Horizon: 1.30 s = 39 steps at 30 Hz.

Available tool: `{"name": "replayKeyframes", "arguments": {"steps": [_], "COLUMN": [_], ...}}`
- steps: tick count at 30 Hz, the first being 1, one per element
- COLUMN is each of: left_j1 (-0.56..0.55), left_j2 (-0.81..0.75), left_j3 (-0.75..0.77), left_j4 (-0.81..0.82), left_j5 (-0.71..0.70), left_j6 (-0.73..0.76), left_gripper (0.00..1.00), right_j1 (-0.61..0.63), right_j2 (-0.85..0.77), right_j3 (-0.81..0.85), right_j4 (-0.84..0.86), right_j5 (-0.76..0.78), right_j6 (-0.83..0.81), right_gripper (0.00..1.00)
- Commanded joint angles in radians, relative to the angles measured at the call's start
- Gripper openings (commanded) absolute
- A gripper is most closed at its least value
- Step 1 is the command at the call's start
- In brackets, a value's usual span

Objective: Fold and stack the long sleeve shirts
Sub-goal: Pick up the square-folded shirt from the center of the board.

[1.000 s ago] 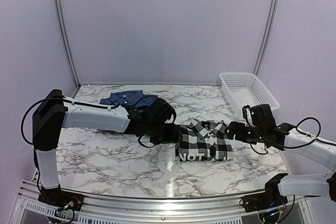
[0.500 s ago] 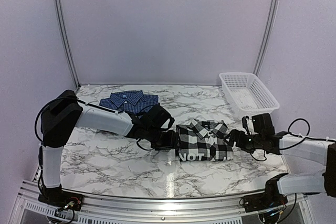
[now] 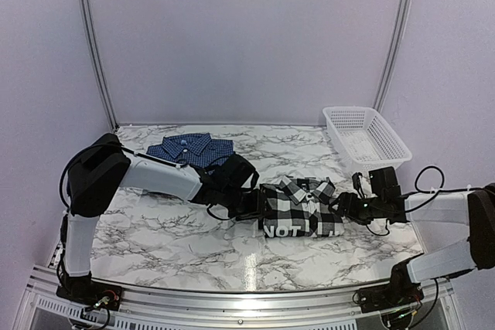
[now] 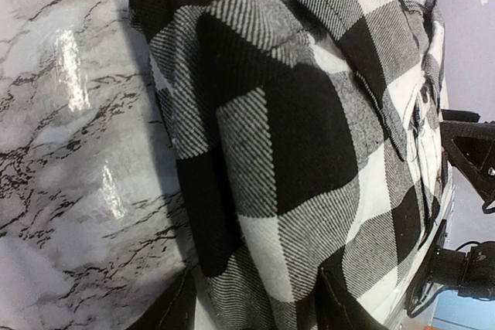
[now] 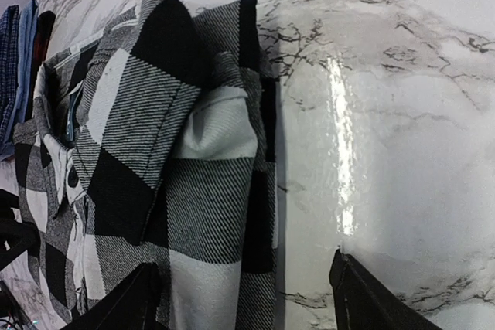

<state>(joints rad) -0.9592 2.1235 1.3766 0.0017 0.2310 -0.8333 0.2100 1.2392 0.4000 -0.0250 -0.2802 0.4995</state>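
A folded black-and-white checked long sleeve shirt point(image 3: 300, 206) with white lettering lies at the table's middle. My left gripper point(image 3: 251, 205) is low at its left edge. In the left wrist view the gripper point(image 4: 251, 308) is open, and the checked cloth point(image 4: 294, 137) fills the gap between its fingers point(image 4: 166, 308). My right gripper point(image 3: 343, 208) is at the shirt's right edge. It point(image 5: 247, 307) is open in the right wrist view, one finger over the cloth point(image 5: 209, 191) and the other finger point(image 5: 371, 299) on bare marble. A dark blue checked shirt point(image 3: 189, 148) lies folded at the back left.
A white mesh basket point(image 3: 363, 133) stands at the back right, beyond my right arm. The marble table point(image 3: 155, 229) runs to a metal rail at the near edge. Both arms stretch low across the table towards the middle.
Both grippers have dropped lower and moved in against the checked shirt's two sides. Their jaws have narrowed. The shirt itself has not moved.
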Motion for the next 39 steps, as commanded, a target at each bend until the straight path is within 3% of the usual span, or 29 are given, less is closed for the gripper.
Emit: {"name": "replayKeyframes", "arguments": {"steps": [1,13,19,28,39], "left_j1": [-0.007,-0.027,-0.038,-0.041,-0.041], "left_j2": [0.06,0.098,0.113,0.099,0.023], "left_j3": [0.02,0.051,0.073,0.097,0.092], "left_j4": [-0.029,-0.046,-0.034,-0.011,-0.011], "left_j5": [-0.02,-0.062,-0.065,-0.093,-0.119], "left_j6": [-0.052,-0.134,-0.167,-0.203,-0.185], "left_gripper": [0.51,0.38,0.26,0.02,0.0], "right_j1": [-0.009,0.005,0.024,0.068,0.111], "right_j2": [0.035,0.077,0.069,0.066,-0.009], "right_j3": [0.04,0.053,0.057,0.089,0.158], "right_j4": [0.017,0.057,0.062,0.045,-0.053], "right_j5": [-0.068,-0.144,-0.128,-0.099,-0.025], "right_j6": [-0.012,0.026,0.053,0.077,0.103], "right_gripper": [0.71,0.44,0.32,0.02,0.0]}}
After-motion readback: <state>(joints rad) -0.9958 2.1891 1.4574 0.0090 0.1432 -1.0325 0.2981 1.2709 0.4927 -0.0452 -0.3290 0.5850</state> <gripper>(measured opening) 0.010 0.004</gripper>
